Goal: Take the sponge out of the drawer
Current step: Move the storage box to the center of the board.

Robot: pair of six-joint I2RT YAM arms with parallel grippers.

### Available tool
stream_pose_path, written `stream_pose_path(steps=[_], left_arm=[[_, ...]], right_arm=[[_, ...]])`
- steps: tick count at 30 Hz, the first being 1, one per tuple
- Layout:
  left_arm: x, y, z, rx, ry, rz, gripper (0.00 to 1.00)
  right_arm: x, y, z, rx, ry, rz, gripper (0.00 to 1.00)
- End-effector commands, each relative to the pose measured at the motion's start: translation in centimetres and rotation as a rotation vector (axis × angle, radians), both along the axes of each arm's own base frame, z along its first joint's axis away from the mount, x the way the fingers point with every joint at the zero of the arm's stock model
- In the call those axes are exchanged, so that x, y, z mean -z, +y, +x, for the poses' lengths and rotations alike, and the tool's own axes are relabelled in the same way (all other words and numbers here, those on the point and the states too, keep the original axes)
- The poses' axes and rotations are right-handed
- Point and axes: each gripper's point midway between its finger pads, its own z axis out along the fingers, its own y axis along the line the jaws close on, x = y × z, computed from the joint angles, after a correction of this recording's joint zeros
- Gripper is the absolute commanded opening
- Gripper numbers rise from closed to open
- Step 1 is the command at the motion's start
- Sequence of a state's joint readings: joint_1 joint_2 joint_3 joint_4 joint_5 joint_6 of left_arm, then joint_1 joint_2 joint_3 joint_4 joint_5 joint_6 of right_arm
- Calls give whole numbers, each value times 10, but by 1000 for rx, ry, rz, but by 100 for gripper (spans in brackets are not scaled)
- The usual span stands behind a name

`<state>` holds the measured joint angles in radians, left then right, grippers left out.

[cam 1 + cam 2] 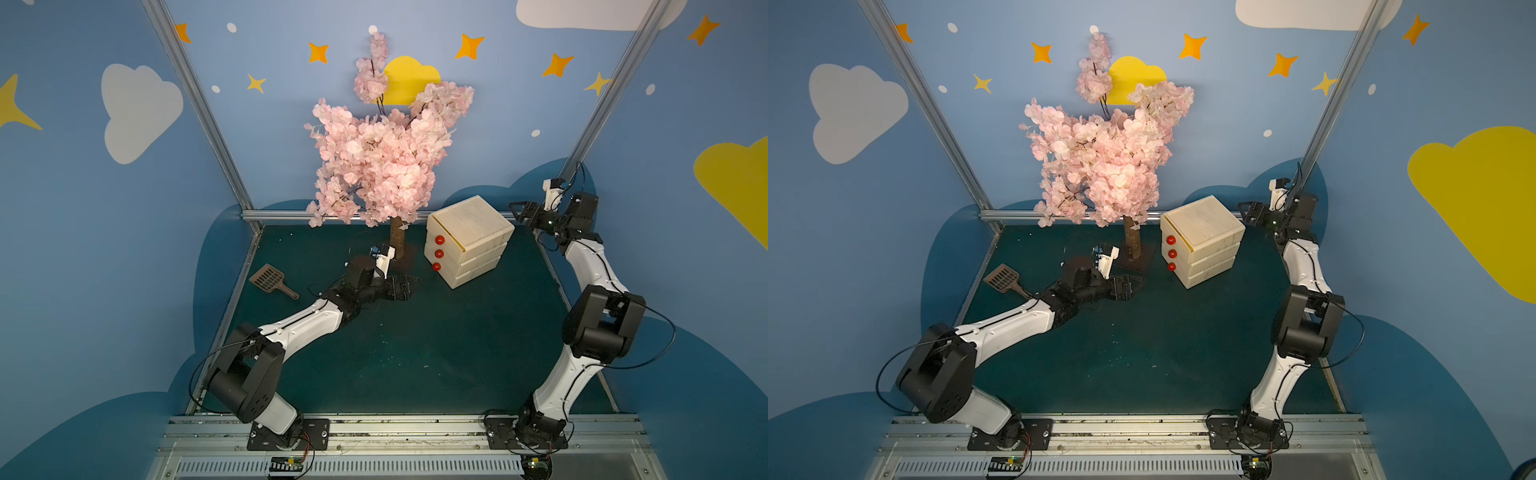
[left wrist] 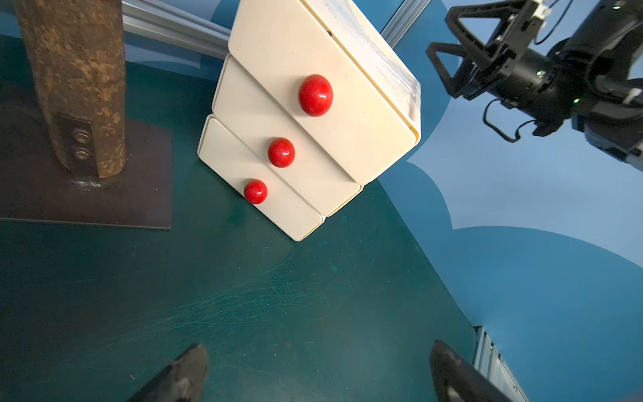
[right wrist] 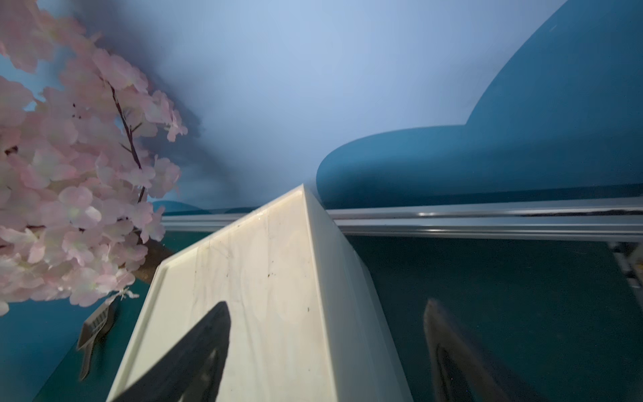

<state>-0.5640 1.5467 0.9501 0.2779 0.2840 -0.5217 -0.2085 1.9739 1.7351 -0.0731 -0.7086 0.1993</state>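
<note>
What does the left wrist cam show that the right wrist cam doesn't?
Left wrist only: three red knobs on the drawer fronts, the tree's base plate, the open right gripper. Right wrist only: pink blossoms, the scoop. Both: the cream cabinet, the green table. No sponge in either.

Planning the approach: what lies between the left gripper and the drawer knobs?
Only bare green mat separates left gripper and knobs, shown in the left wrist view.
</note>
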Motion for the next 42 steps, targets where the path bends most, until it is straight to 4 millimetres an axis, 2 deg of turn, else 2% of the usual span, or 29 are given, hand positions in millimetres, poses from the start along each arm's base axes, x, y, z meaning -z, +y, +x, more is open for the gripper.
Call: stream_pose_path(steps=[1, 9, 14, 19, 24, 29, 35, 38, 42], left_arm=[[-7, -2, 2, 6, -20, 0, 99], [-6, -2, 2, 8, -17, 6, 99], [-6, 0, 1, 7, -22, 17, 99], [-8, 0, -1, 9, -28, 15, 99], [-13, 1, -2, 20, -43, 11, 99], [-23, 5, 0, 39, -53, -13, 99], [-39, 21, 4, 24, -85, -31, 99], [-44, 29, 8, 10, -96, -36, 99], [-48, 26, 13, 41, -92, -49, 99]], right_arm=[[1, 32, -6, -158, 17, 4, 86], [33, 53, -1, -306, 131, -41, 86], [57, 80, -9, -428, 206, -74, 85], [71, 102, -23, -508, 262, -109, 80], [76, 125, -59, -589, 317, -136, 68], [95, 143, -98, -598, 365, -204, 62], [108, 152, -135, -560, 389, -218, 59], [122, 158, -157, -530, 446, -238, 58], [133, 166, -185, -513, 502, -244, 53]])
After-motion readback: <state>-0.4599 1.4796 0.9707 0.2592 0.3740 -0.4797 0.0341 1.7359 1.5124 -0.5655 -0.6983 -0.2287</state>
